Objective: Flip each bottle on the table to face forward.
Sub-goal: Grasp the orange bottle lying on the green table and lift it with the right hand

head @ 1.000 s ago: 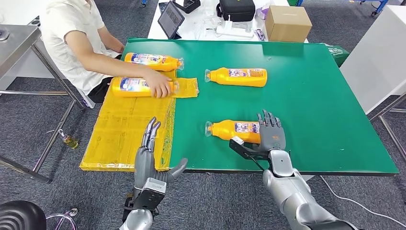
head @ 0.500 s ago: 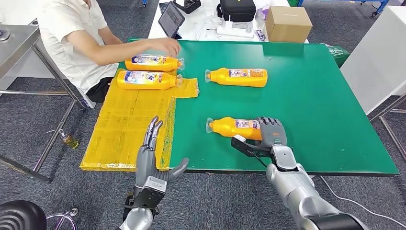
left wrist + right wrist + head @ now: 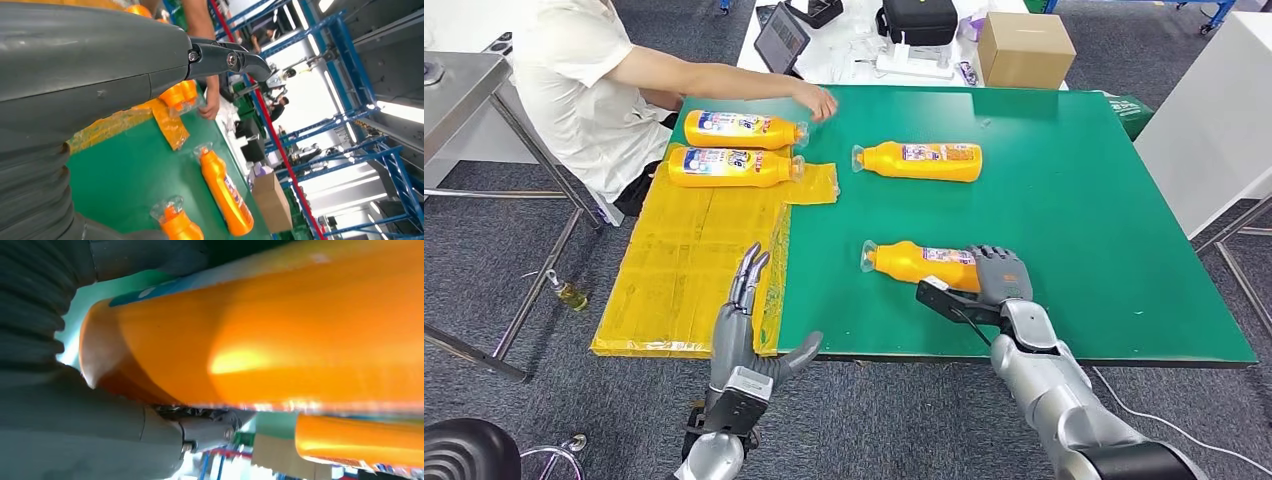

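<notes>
right hand point(image 3: 998, 274) has clenched its fingers around smooth orange bottle point(image 3: 919, 264); left hand point(image 3: 746, 322) open.

Four orange plastic bottles, all lying on their sides. Two with blue-white labels up point(image 3: 742, 128) point(image 3: 727, 166) lie side by side by the green worktop's far-left corner, caps pointing right. Third point(image 3: 920, 160) mid-table toward far edge, cap left. Fourth point(image 3: 919, 263) near the front edge, cap left.
</notes>
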`<state>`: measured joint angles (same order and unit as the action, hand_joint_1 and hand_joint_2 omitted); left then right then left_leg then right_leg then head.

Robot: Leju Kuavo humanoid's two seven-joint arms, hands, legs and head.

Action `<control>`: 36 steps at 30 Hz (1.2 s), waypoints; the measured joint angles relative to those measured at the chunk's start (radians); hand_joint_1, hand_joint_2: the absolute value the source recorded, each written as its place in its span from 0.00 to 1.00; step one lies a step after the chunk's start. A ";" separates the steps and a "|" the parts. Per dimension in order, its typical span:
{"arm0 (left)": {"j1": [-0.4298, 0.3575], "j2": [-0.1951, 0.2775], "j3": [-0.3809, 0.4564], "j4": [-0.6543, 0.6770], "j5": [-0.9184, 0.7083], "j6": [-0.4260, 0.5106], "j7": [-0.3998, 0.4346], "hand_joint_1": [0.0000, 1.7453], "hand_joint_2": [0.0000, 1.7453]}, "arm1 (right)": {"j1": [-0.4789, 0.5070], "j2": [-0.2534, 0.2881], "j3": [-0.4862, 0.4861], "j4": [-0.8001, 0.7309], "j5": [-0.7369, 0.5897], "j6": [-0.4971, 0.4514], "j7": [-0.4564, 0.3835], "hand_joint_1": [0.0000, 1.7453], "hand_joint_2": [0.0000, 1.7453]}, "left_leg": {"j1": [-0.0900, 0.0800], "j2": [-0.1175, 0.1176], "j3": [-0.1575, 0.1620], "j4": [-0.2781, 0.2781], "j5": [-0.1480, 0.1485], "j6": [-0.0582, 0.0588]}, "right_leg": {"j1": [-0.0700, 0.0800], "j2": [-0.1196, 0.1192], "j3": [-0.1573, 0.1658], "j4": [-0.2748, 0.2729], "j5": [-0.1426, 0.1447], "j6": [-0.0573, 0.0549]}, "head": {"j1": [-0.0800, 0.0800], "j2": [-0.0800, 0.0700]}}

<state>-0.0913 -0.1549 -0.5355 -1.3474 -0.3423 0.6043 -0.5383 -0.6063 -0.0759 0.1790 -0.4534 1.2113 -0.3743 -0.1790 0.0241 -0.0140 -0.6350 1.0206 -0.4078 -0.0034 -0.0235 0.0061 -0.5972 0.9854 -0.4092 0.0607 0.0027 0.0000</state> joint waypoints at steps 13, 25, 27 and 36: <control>0.020 -0.020 0.010 0.009 0.742 -0.319 0.162 0.00 1.00 | 0.231 0.099 0.059 -0.374 -0.662 0.066 -0.349 1.00 1.00 | 0.001 0.004 -0.001 0.000 -0.001 -0.001 | 0.002 0.002 -0.002 0.001 0.000 0.000 | 0.000 0.000; 0.019 -0.018 -0.005 -0.017 0.811 -0.300 0.165 0.00 1.00 | 0.290 0.158 0.202 -0.511 -0.682 -0.063 -0.359 0.99 1.00 | 0.000 0.003 -0.003 0.000 -0.001 0.000 | 0.000 0.002 -0.004 0.000 0.000 0.000 | 0.000 0.000; 0.018 -0.018 -0.009 -0.023 0.813 -0.298 0.157 0.00 1.00 | 0.293 0.167 0.225 -0.511 -0.671 -0.075 -0.364 0.99 1.00 | 0.001 0.004 -0.003 0.000 -0.001 -0.001 | 0.000 0.002 -0.004 0.001 0.000 0.000 | 0.000 0.000; -0.003 -0.018 -0.027 -0.054 0.864 -0.297 0.163 0.00 1.00 | 0.297 0.232 0.405 -0.477 -0.640 -0.112 -0.370 1.00 1.00 | 0.001 0.004 -0.004 0.000 -0.001 -0.001 | 0.000 0.002 -0.006 0.001 0.000 0.000 | 0.000 0.000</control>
<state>-0.0943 -0.1732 -0.5622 -1.4012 0.5222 0.3075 -0.3752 -0.3096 0.1565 0.5843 -0.9305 0.5717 -0.4868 -0.5490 0.0247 -0.0102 -0.6393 1.0203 -0.4089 -0.0040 -0.0230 0.0083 -0.6028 0.9861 -0.4096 0.0603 0.0026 0.0000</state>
